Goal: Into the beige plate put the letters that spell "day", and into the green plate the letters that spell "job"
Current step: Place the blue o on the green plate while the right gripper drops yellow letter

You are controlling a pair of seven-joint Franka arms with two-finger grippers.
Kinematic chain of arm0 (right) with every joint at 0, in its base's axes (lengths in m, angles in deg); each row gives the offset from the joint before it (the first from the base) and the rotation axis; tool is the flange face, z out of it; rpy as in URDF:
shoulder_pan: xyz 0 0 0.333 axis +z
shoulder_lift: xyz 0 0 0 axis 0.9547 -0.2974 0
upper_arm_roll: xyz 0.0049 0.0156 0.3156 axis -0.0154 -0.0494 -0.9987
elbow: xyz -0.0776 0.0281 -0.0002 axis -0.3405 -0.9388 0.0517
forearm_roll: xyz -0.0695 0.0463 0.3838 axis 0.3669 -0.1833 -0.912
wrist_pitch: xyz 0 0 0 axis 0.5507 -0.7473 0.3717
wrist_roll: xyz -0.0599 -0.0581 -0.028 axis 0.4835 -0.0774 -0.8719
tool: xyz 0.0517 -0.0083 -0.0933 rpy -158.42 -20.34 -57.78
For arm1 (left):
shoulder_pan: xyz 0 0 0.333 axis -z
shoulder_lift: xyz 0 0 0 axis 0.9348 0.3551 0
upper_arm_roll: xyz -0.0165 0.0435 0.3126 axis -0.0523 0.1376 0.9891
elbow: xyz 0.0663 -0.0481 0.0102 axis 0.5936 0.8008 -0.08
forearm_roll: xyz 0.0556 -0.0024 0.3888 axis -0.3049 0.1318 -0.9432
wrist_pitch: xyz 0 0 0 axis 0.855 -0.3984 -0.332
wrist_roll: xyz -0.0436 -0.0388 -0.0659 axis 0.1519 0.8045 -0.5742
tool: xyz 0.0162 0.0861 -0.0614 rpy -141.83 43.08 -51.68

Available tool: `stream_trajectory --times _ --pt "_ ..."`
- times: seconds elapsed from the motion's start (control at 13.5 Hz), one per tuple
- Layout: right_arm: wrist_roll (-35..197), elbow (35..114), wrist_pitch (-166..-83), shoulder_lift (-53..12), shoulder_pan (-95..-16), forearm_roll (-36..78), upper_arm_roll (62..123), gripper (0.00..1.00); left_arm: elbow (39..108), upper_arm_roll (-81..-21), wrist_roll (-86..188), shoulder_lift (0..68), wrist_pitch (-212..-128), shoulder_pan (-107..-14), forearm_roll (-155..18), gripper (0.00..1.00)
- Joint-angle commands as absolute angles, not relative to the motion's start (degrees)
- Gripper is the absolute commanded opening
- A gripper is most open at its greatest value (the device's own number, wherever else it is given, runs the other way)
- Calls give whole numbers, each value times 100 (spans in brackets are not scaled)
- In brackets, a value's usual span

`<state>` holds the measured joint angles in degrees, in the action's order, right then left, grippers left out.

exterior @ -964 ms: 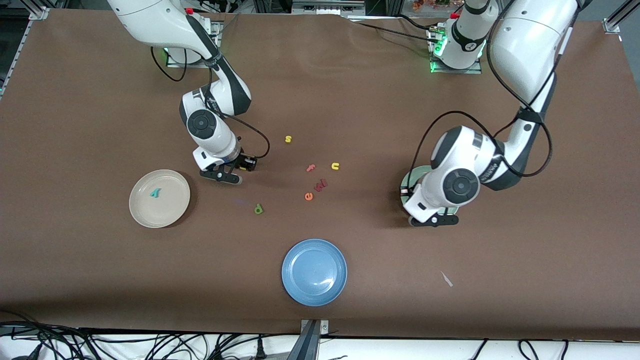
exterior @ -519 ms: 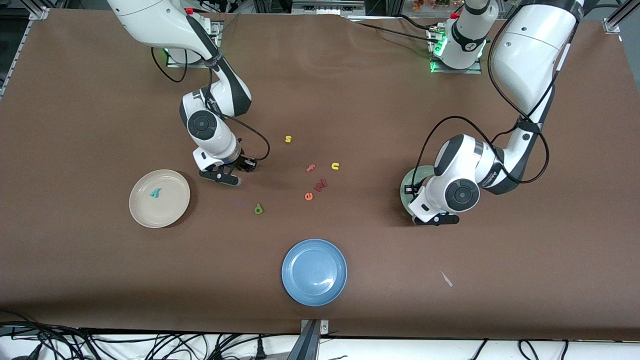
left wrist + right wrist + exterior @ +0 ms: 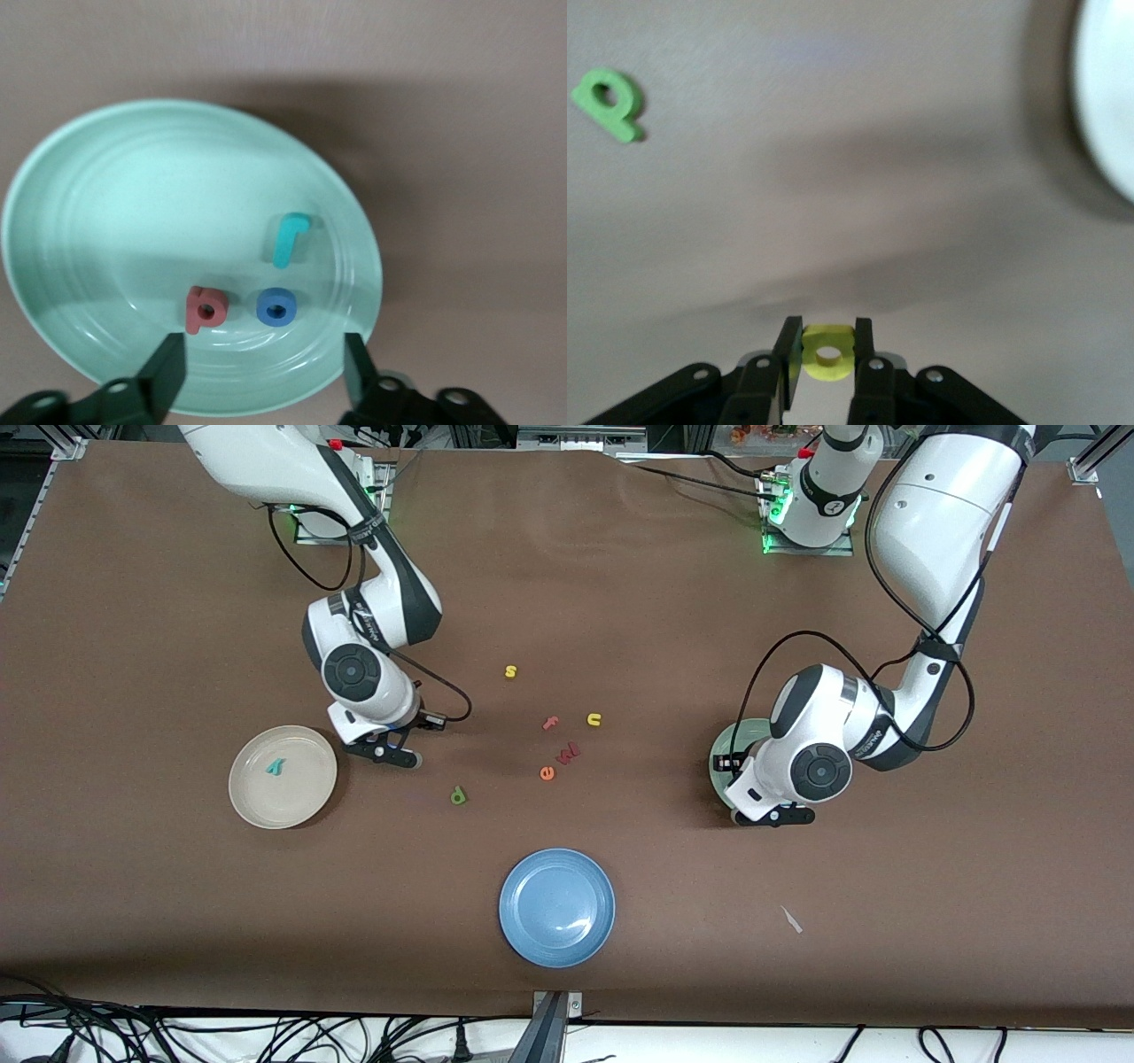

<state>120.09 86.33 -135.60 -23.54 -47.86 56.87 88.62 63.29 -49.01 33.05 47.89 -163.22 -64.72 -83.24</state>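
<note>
Since the earlier frame, my right gripper (image 3: 827, 354) carried the yellow letter (image 3: 827, 353), pinched, toward the beige plate (image 3: 306, 802) at centre-left; my left gripper (image 3: 266, 376), opened, hovers over the green plate (image 3: 115, 195), centre-right, now holding all of "job" (image 3: 276, 305).

Even, diffuse overhead light fills the front view; the brown surface (image 3: 620, 602) reads matte with no hot spots, and the arms cast soft, short shadows just beside them. The blue plate (image 3: 557, 906) carries a faint sheen. In the left wrist view the green plate (image 3: 106, 195) shows mild glossy highlights along its ridges, a broad soft shadow lies above it, and its rim looks slightly soft. The right wrist view is smeared: the beige plate (image 3: 1109, 106) is washed out to near white, and blurred shadow bands cross the surface.
</note>
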Motion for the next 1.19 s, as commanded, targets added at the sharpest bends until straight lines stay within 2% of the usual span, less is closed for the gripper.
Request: stream_trajectory --times 0.0,0.44,0.67,0.74,0.82,0.89,0.96,1.11 --pt "10952 8631 -13185 -2130 -4800 5759 9359 12 6358 -4946 3374 4179 -16097 -6507 -8399 100" --pt "9035 8613 -13263 -2226 -4887 5751 10301 12 5436 -4920 3374 3194 -14658 -6524 -8399 100" --pt "8672 8552 -13473 -2392 -5133 5759 10328 14 5382 -4928 3400 2624 -14296 -6778 -8365 100" --pt "8611 8491 -13474 -2436 -5169 5759 10328 19 5382 -4937 3400 2456 -14182 -6892 -8329 100" --pt "8593 8421 -13465 -2480 -5186 5759 10337 41 5382 -4946 3400 2333 -14102 -6972 -8312 100" --pt "8653 8403 -13456 -2524 -5187 5733 10337 88 5382 -4937 3400 2314 -14075 -6981 -8303 100" --pt "8680 8402 -13439 -2525 -5178 5724 10337 100 5469 -4859 3409 2218 -14101 -6973 -8311 100" --pt "8802 8306 -13369 -2490 -5090 5689 10320 100 5767 -4640 3566 1920 -14128 -7034 -7997 100"
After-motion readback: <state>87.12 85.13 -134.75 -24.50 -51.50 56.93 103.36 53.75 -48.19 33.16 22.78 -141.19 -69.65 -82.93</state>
